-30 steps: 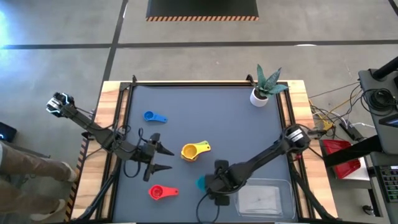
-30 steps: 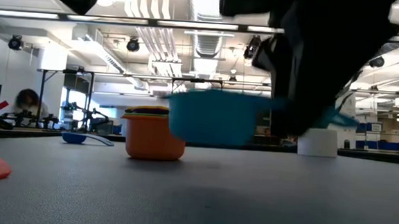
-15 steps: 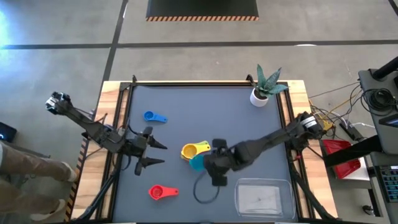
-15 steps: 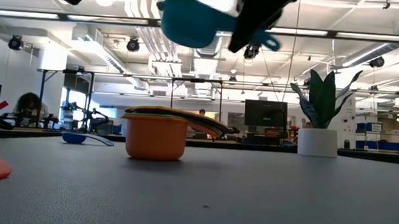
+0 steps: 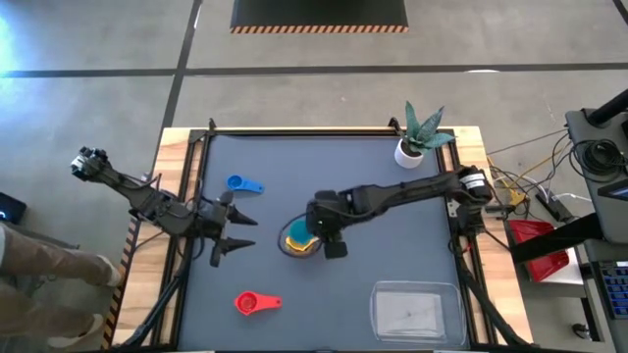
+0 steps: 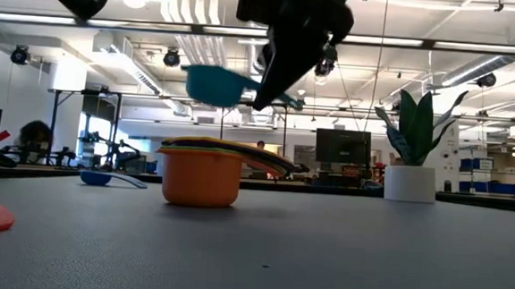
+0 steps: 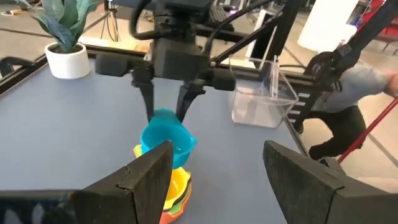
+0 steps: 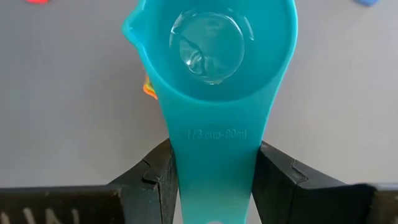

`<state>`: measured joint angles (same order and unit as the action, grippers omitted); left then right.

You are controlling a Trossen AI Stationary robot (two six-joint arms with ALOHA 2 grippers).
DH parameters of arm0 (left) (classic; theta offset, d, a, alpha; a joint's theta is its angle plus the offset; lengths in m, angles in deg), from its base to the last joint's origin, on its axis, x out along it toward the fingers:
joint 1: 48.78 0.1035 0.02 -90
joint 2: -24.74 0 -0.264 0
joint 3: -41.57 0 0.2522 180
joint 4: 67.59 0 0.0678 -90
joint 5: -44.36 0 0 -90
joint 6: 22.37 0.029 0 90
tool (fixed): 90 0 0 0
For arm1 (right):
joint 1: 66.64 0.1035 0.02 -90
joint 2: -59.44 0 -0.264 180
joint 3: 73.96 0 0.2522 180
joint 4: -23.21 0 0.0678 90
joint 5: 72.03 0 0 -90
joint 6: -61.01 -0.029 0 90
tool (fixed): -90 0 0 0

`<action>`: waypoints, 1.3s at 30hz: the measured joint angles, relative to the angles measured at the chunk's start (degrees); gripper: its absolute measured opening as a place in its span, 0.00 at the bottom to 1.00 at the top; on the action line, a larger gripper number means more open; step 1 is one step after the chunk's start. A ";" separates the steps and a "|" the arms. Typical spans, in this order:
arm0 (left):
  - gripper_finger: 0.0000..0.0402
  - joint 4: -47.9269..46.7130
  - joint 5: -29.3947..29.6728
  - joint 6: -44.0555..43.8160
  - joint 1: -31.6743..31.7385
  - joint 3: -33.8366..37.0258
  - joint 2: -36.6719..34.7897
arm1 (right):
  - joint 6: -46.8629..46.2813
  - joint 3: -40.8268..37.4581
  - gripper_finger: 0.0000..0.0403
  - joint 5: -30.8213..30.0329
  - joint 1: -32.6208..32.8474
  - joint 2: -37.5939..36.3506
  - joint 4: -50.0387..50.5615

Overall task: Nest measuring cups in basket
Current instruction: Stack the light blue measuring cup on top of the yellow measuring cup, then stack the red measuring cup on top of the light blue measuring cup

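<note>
My right gripper point(image 5: 316, 231) is shut on a teal measuring cup point(image 8: 211, 43) and hangs over a stack of nested cups, yellow inside orange point(image 6: 200, 172), at the table's middle. In the left wrist view the teal cup point(image 7: 166, 138) hovers just above that stack point(image 7: 173, 185). A blue cup point(image 5: 243, 184) lies far left of the stack and a red cup point(image 5: 257, 303) near left. The clear basket point(image 5: 417, 312) stands at the near right. My left gripper point(image 5: 232, 238) is open, left of the stack, touching nothing. My right gripper pinches the teal cup's flat handle point(image 8: 214, 155) across its width between the two fingers point(image 8: 155, 177). The handle runs along the fingers and the bowl sticks out past their tips. The fingers slant down from the table's right side. The cup hangs clear above the stack, its open side up.
A white pot with a plant point(image 5: 412, 147) stands at the far right corner. The table's black frame rails point(image 5: 196, 147) run along its edges. Bare grey mat lies between the stack and the basket.
My right gripper has carried the teal cup up from the near side beside the basket toward the table's middle, rolling its wrist, until the cup hangs over the stack. My left gripper has drawn back a little toward the table's left edge, still open.
</note>
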<state>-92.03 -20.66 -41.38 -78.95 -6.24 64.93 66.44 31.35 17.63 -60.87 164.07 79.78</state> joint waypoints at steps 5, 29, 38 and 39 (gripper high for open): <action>0.58 -1.12 -0.44 -0.37 0.00 0.05 1.34 | 2.29 0.00 0.36 1.34 -1.37 1.94 0.15; 0.58 -3.35 -3.40 -3.39 0.02 0.07 2.38 | 2.04 0.00 0.55 1.81 -1.59 3.54 0.84; 0.57 -12.73 -11.11 -12.71 -4.21 0.04 8.65 | -4.81 0.00 0.55 1.70 0.20 -1.47 7.90; 0.56 -13.15 -11.13 -13.38 -5.12 0.04 10.08 | -5.53 0.00 0.55 1.66 0.68 -2.05 8.05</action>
<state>-105.18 -31.79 -54.75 -84.07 -6.19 75.00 60.91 31.35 19.29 -60.19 162.02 87.83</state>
